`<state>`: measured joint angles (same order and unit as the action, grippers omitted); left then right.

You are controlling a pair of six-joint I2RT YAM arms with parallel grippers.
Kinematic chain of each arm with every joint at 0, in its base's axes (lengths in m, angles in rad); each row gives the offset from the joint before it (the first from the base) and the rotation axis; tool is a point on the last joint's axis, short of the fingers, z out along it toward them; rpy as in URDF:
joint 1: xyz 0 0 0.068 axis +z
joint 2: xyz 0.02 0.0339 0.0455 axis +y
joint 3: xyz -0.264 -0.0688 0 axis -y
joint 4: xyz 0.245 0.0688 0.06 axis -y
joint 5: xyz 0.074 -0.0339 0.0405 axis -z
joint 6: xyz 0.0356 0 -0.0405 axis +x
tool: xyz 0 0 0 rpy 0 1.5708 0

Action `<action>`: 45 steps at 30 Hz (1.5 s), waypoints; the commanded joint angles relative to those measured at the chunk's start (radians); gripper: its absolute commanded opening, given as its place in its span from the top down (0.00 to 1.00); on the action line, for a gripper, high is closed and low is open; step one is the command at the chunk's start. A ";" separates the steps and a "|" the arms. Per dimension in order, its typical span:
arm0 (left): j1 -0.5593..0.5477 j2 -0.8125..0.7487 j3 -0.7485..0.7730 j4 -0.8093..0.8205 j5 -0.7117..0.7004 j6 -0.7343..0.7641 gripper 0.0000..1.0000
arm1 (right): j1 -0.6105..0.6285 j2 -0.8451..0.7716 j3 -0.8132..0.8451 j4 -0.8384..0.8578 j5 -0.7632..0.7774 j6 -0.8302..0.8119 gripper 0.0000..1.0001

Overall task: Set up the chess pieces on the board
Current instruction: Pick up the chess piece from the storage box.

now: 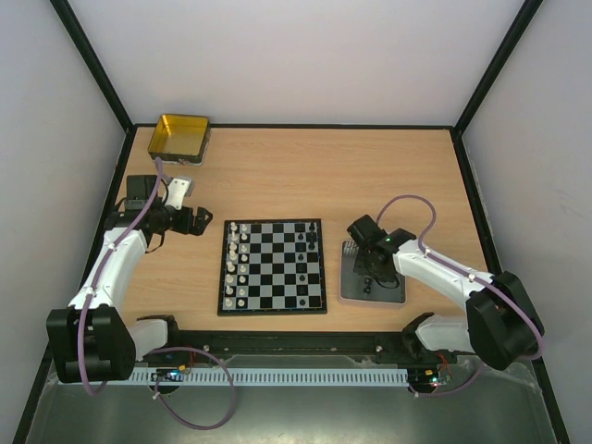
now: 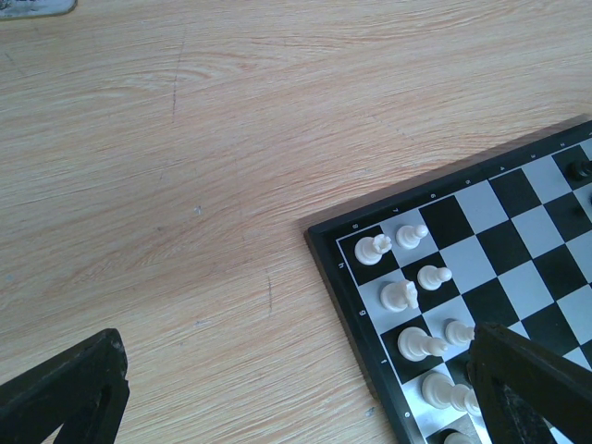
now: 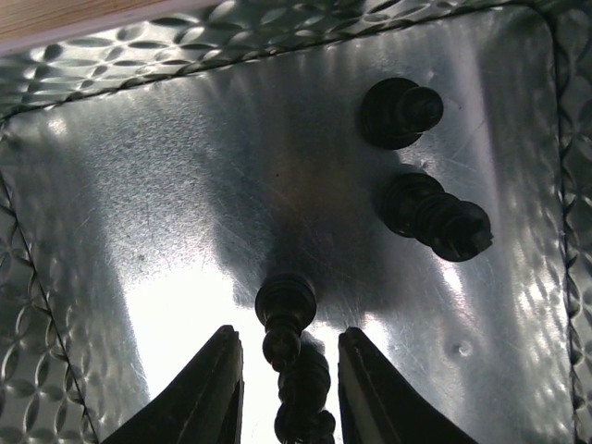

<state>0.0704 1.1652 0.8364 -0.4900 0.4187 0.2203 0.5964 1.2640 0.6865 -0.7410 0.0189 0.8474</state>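
The chequered board (image 1: 273, 266) lies mid-table. White pieces (image 1: 236, 264) fill its left two columns; black pieces fill its second column from the right, with a few more in the far right corner. In the left wrist view the board's corner (image 2: 326, 242) shows with white pieces (image 2: 400, 296). My left gripper (image 1: 196, 222) is open above bare wood, left of the board. My right gripper (image 3: 287, 356) is open, low in the grey tray (image 3: 111, 185), its fingers either side of a standing black pawn (image 3: 283, 314) with another black piece (image 3: 305, 393) behind. Two more black pieces (image 3: 435, 217) stand further in.
A gold tin (image 1: 180, 136) stands at the far left corner. A small dark box (image 1: 141, 190) is part of the left arm. The grey tray (image 1: 356, 289) lies right of the board. Black frame rails edge the table.
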 commanded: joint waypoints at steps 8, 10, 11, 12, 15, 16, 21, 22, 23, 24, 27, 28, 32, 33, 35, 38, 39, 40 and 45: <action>-0.006 0.002 0.006 -0.016 0.006 0.007 0.01 | -0.023 0.021 -0.012 0.035 -0.003 -0.017 0.77; -0.006 0.002 0.006 -0.016 0.007 0.007 0.01 | -0.025 0.022 -0.010 0.032 -0.002 -0.020 0.78; -0.006 0.003 0.006 -0.016 0.007 0.006 0.01 | -0.027 0.021 -0.007 0.031 -0.002 -0.021 0.78; -0.007 0.004 0.006 -0.016 0.008 0.007 0.00 | -0.028 0.020 -0.007 0.030 -0.001 -0.022 0.78; -0.007 0.009 0.008 -0.016 0.007 0.007 0.01 | -0.030 0.019 -0.010 0.031 -0.003 -0.022 0.78; -0.009 0.012 0.008 -0.017 0.008 0.007 0.01 | -0.032 0.018 -0.011 0.030 -0.002 -0.021 0.78; -0.015 0.015 0.009 -0.018 0.008 0.007 0.01 | -0.032 0.022 -0.012 0.032 -0.008 -0.021 0.78; -0.015 0.015 0.009 -0.018 0.008 0.007 0.01 | -0.032 0.024 -0.012 0.033 -0.009 -0.021 0.79; -0.016 0.016 0.009 -0.018 0.007 0.007 0.00 | -0.032 0.026 -0.012 0.034 -0.010 -0.020 0.79; -0.017 0.016 0.011 -0.018 0.008 0.007 0.00 | -0.032 0.027 -0.012 0.035 -0.011 -0.020 0.79; -0.017 0.018 0.010 -0.018 0.008 0.007 0.01 | -0.033 0.030 -0.013 0.040 -0.011 -0.021 0.81; -0.017 0.018 0.010 -0.018 0.008 0.007 0.01 | -0.033 0.033 -0.016 0.042 -0.014 -0.020 0.81; -0.018 0.021 0.010 -0.019 0.010 0.008 0.00 | -0.033 0.040 -0.027 0.053 -0.017 -0.021 0.82; -0.018 0.022 0.012 -0.019 0.011 0.008 0.01 | -0.033 0.041 -0.029 0.055 -0.018 -0.020 0.82; -0.018 0.022 0.011 -0.019 0.010 0.008 0.00 | -0.033 0.042 -0.031 0.055 -0.017 -0.020 0.84; -0.018 0.021 0.011 -0.019 0.010 0.008 0.01 | -0.033 0.046 -0.028 0.057 -0.016 -0.021 0.86; -0.018 0.019 0.010 -0.019 0.009 0.009 0.01 | -0.033 0.047 -0.026 0.057 -0.017 -0.021 0.88; -0.018 0.019 0.010 -0.019 0.010 0.008 0.01 | -0.033 0.047 -0.024 0.056 -0.018 -0.021 0.90; -0.018 0.022 0.012 -0.019 0.010 0.008 0.01 | -0.033 0.041 -0.013 0.044 -0.008 -0.022 0.91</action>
<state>0.0551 1.1797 0.8364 -0.4923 0.4187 0.2207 0.5686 1.3025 0.6682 -0.6891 -0.0090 0.8299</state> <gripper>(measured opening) 0.995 0.091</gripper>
